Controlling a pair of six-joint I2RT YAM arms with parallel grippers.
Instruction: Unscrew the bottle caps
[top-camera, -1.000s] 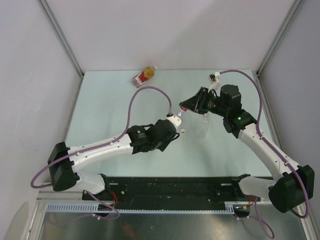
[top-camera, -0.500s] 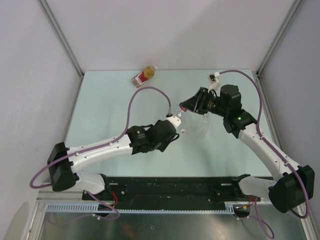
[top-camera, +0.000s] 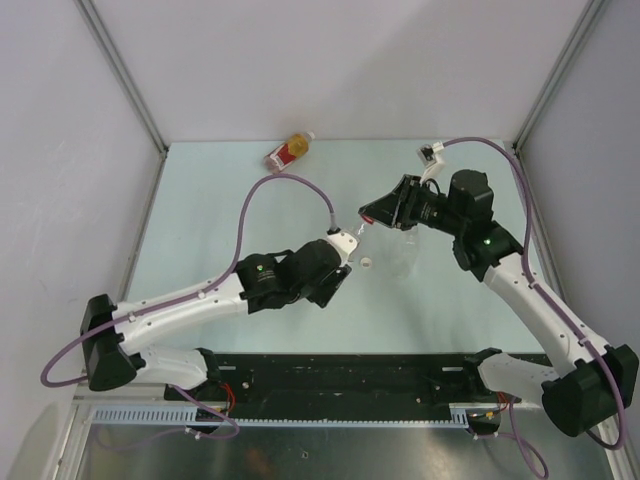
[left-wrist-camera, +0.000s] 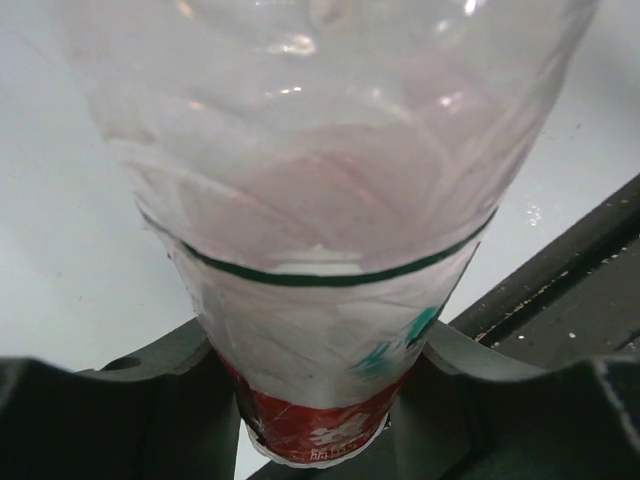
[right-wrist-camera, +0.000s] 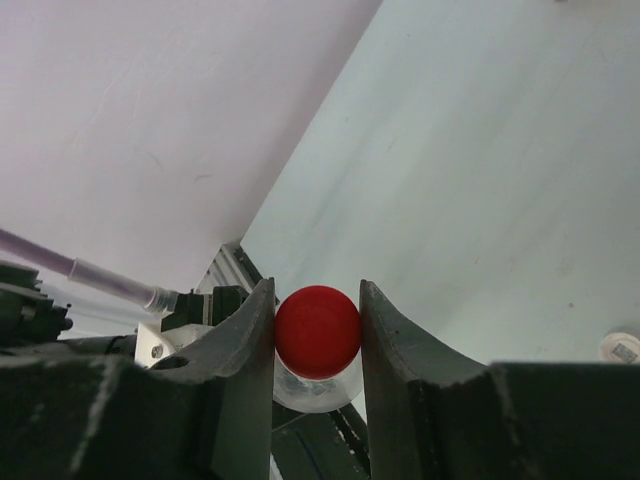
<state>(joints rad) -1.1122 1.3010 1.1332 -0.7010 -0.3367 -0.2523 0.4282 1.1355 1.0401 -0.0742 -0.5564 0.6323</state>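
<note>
From above, the left gripper (top-camera: 343, 243) and right gripper (top-camera: 370, 214) sit close together over the middle of the table (top-camera: 200, 230), well away from every edge, with open room all round. A loose white cap (top-camera: 367, 263) lies just beside them, and an amber bottle (top-camera: 290, 150) lies at the far edge.

Left wrist view: the jaws are clamped on the labelled bottle (left-wrist-camera: 330, 250), with a dark edge strip nearby.

Right wrist view: the jaws pinch the red cap (right-wrist-camera: 317, 331), with the bottle's clear neck just behind it
</note>
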